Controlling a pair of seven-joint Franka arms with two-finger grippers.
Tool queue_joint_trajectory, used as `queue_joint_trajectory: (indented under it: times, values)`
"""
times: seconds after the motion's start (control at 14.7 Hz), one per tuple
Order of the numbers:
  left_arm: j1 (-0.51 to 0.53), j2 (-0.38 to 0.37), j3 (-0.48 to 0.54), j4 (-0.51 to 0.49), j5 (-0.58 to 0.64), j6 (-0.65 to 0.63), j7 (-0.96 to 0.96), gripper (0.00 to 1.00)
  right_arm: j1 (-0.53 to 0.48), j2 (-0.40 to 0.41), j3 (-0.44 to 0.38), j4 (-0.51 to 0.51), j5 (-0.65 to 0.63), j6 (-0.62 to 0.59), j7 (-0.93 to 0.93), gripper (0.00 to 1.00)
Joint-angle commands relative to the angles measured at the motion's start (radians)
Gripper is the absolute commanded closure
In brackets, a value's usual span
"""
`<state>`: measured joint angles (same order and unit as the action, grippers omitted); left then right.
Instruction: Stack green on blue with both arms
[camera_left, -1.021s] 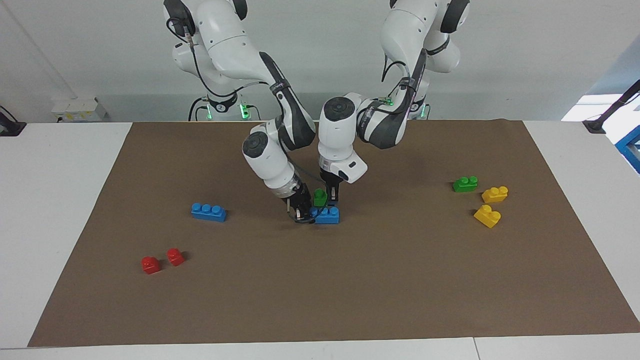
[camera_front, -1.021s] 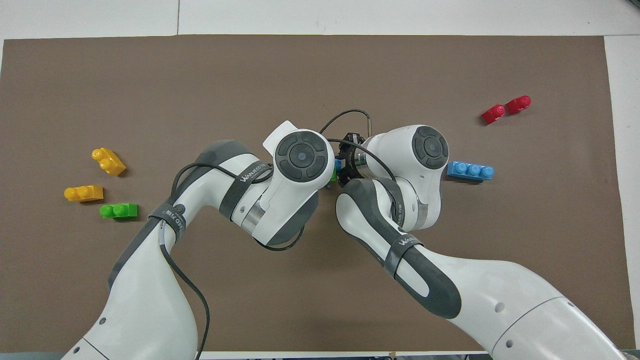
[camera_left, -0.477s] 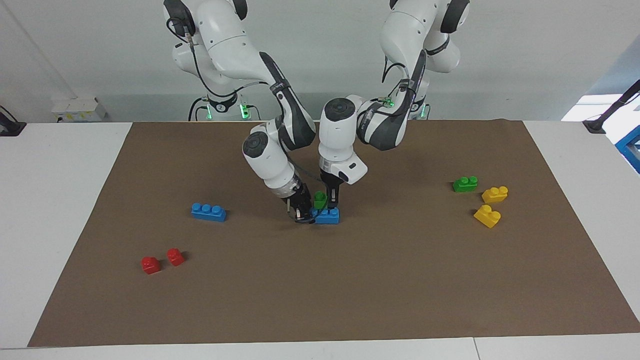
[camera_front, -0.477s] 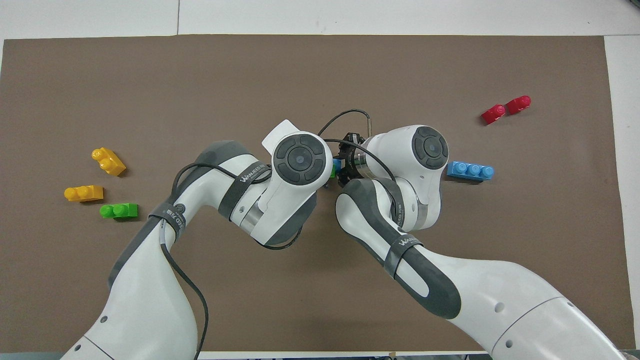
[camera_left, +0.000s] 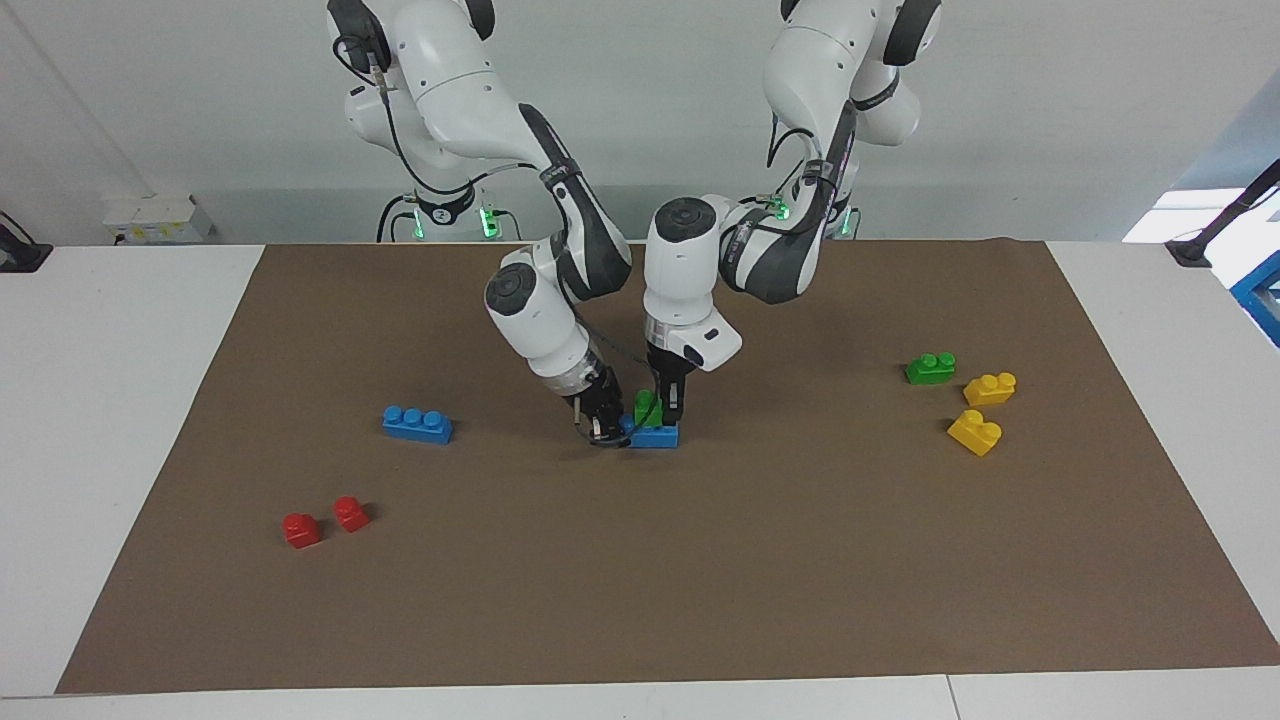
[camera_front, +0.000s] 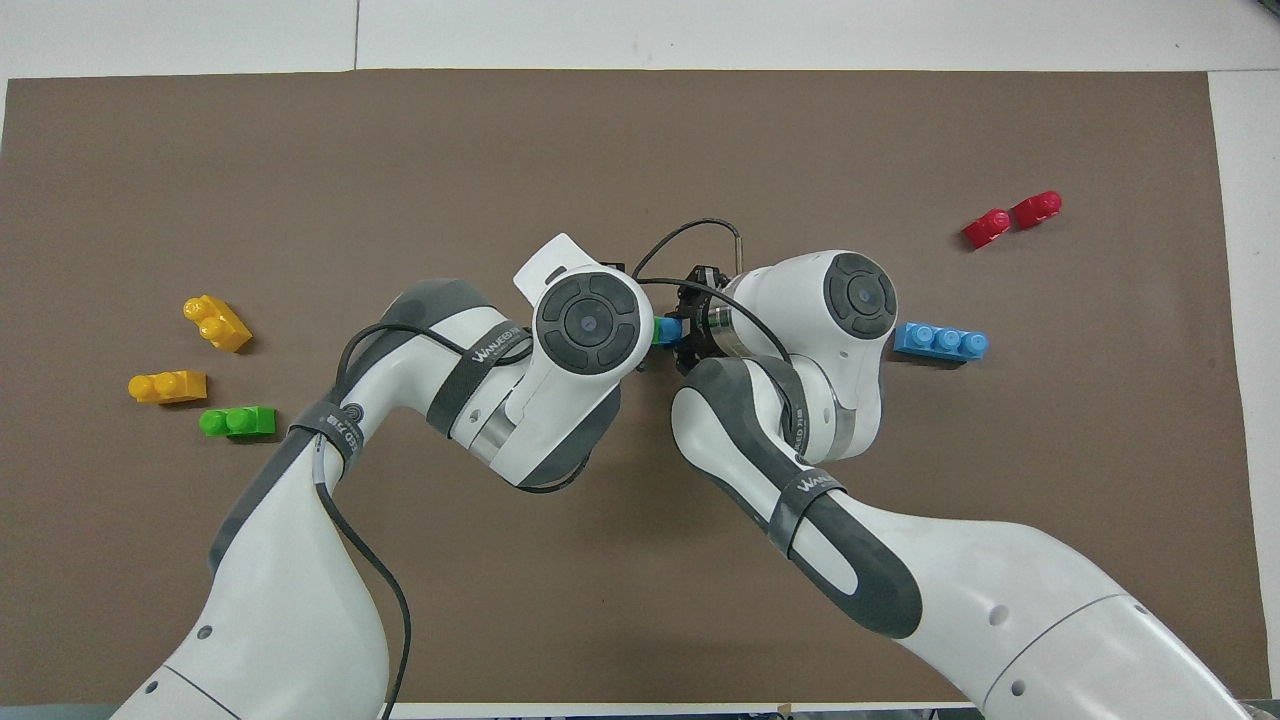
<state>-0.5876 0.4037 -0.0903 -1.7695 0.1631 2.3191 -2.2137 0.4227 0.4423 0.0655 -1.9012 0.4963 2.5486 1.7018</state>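
A blue brick (camera_left: 657, 436) lies on the brown mat in the middle of the table. My right gripper (camera_left: 603, 428) is shut on its end toward the right arm and is low at the mat. A green brick (camera_left: 645, 408) sits on top of that blue brick. My left gripper (camera_left: 668, 405) is shut on the green brick from above. In the overhead view the two wrists hide most of this; only slivers of the green brick (camera_front: 660, 330) and the blue brick (camera_front: 673, 327) show between them.
A second blue brick (camera_left: 417, 423) lies toward the right arm's end, with two red bricks (camera_left: 301, 529) farther from the robots. A second green brick (camera_left: 930, 368) and two yellow bricks (camera_left: 990, 388) lie toward the left arm's end.
The left gripper has lowered the green brick from just above the blue brick onto it. Its wrist has shifted slightly toward the left arm's end. The right gripper has stayed put.
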Motion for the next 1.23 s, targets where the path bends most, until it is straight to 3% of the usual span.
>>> queue_joint_trajectory:
  times: [0.0, 0.41, 0.48, 0.61, 0.82, 0.95, 1.16]
  values:
    - [0.011, 0.012, 0.001, -0.06, 0.03, 0.048, 0.008, 1.0, -0.002, -0.01, -0.004, -0.038, 0.019, 0.03, -0.025, 1.0]
    - [0.012, 0.01, 0.0, -0.054, 0.03, 0.042, 0.008, 1.0, -0.009, -0.01, -0.003, -0.038, 0.019, 0.028, -0.025, 1.0]
    - [0.014, 0.01, 0.0, -0.053, 0.03, 0.034, 0.008, 0.01, -0.009, -0.01, -0.004, -0.038, 0.019, 0.03, -0.027, 1.0]
    - [0.012, 0.003, -0.002, -0.05, 0.029, 0.031, 0.006, 0.0, -0.009, -0.01, -0.003, -0.038, 0.019, 0.028, -0.027, 0.58]
    - [0.026, -0.037, -0.003, -0.051, 0.029, 0.005, 0.011, 0.0, -0.01, -0.01, -0.003, -0.036, 0.019, 0.028, -0.024, 0.1]
    - [0.043, -0.081, -0.005, -0.053, 0.027, -0.055, 0.034, 0.0, -0.01, -0.01, -0.004, -0.036, 0.019, 0.028, -0.024, 0.03]
    - [0.084, -0.144, -0.006, -0.054, 0.019, -0.122, 0.049, 0.0, -0.01, -0.01, -0.004, -0.033, 0.018, 0.027, -0.024, 0.0]
